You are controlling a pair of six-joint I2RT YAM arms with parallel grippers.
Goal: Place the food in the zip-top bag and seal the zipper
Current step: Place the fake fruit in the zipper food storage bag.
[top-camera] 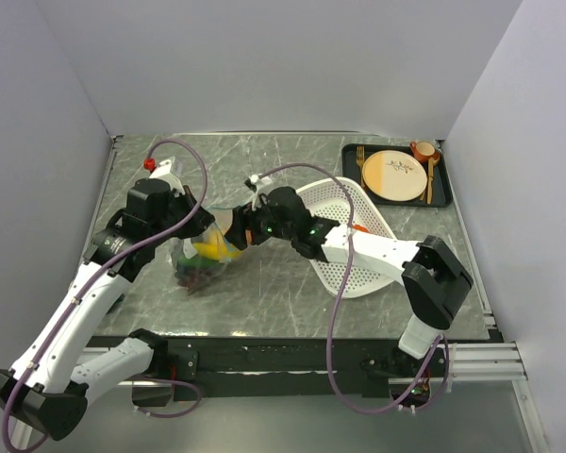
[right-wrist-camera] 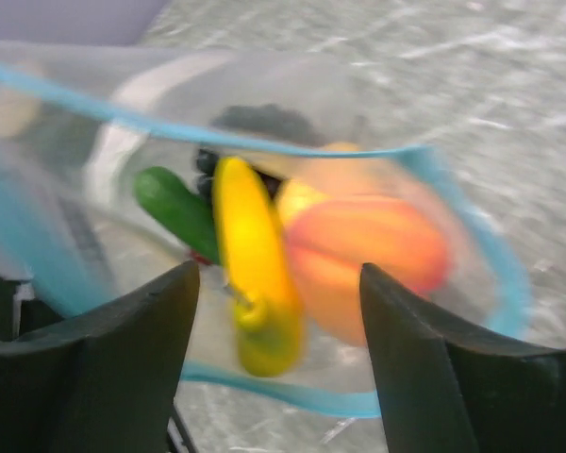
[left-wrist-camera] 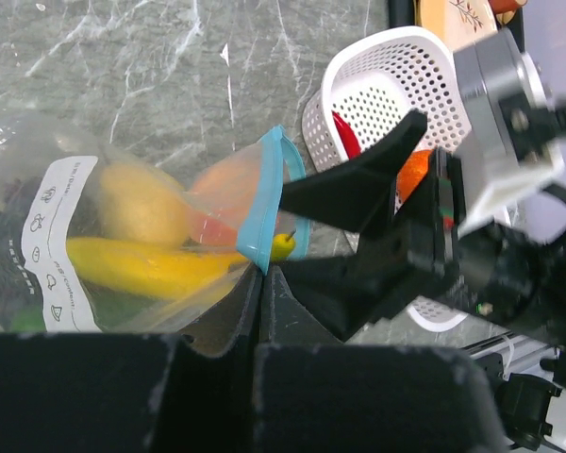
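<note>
right up close, my left gripper point(left-wrist-camera: 262, 276) is pinched tight on the bag's point(left-wrist-camera: 38, 151) mouth edge, with the teal zipper point(left-wrist-camera: 264, 198) caught between the tips. that's my anchor: i lift that lip so the pouch gapes and doesn't slide on the table point(left-wrist-camera: 123, 57). my right gripper point(right-wrist-camera: 275, 278) sits at the mouth with its fingers spread wide, clamped on nothing, both tips just at the teal rim as far as i can tell. through the opening i see a yellow banana point(right-wrist-camera: 250, 245) pointing out toward me, a peach-orange fruit point(right-wrist-camera: 368, 241) beside it and a green piece point(right-wrist-camera: 174, 212) behind. something dark sits at the back, too blurred to name. so most of the food is inside, and the bag lies between my two arms. not all of it though: a red chili point(left-wrist-camera: 344, 137) and something orange point(left-wrist-camera: 412, 175) lie in the white basket point(left-wrist-camera: 387, 57) just beyond. my guess is more fetching comes before any sealing, since the zipper is plainly gaping.
</note>
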